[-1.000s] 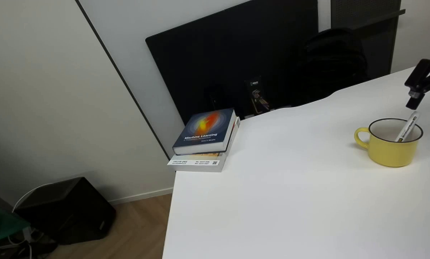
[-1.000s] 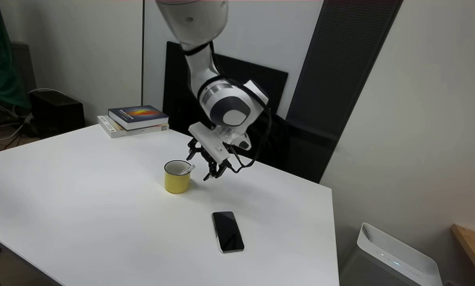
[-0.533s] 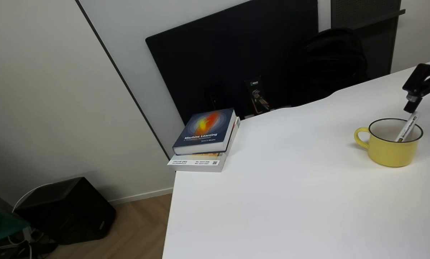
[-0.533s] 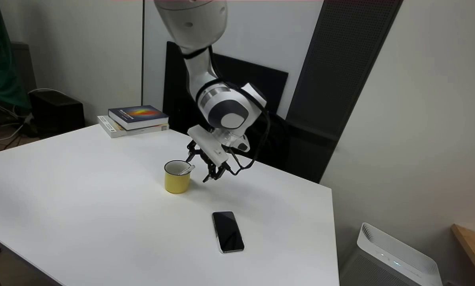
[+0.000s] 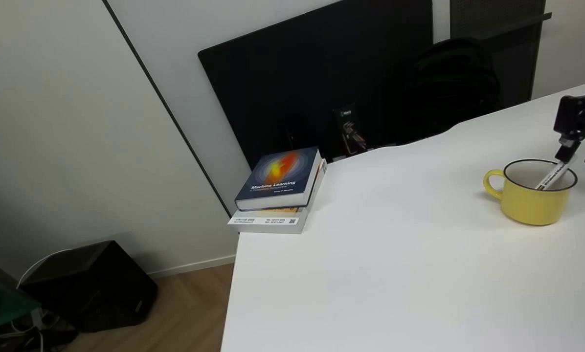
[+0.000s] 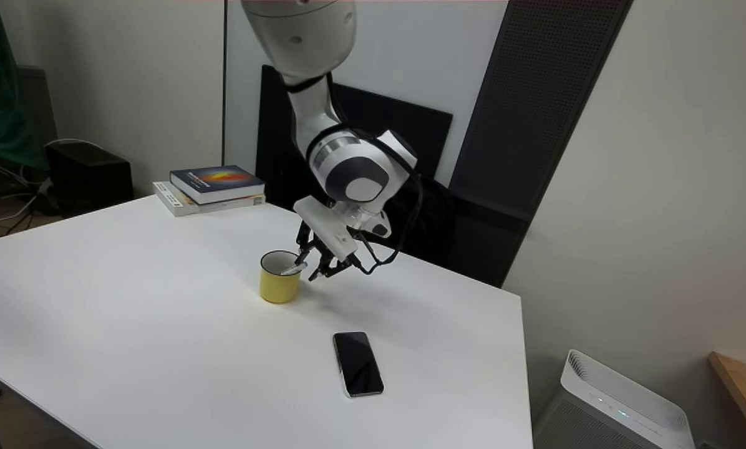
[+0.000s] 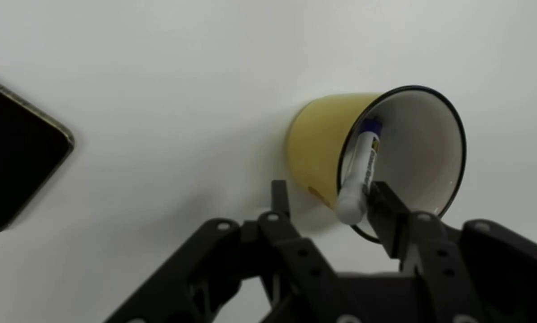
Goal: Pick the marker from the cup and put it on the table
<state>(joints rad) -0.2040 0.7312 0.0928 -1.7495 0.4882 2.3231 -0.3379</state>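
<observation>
The yellow cup point(image 5: 532, 208) stands upright on the white table point(image 5: 395, 269); in the wrist view the cup point(image 7: 318, 134) shows its pale inside. Leaning in it, the whitish marker point(image 7: 363, 157) has its dark-blue end down inside and its pale end sticking out past the rim. My gripper point(image 7: 327, 195) is open around that upper end. The right-hand finger point(image 7: 387, 211) reaches over the cup's mouth and appears to touch the marker; the left-hand finger point(image 7: 280, 197) stands apart, outside the cup. In an exterior view the gripper point(image 6: 307, 268) is right beside the cup's rim.
A black phone point(image 6: 358, 365) lies on the table near the cup, its corner also visible in the wrist view. Two stacked books point(image 5: 278, 186) sit at the table's far corner. A large dark panel point(image 5: 322, 73) and a black backpack point(image 5: 454, 83) stand behind the table.
My gripper has come down to the marker's upper end, and its fingers have drawn closer together. Cup and marker have shifted slightly toward the gripper, the marker leaning a bit more.
</observation>
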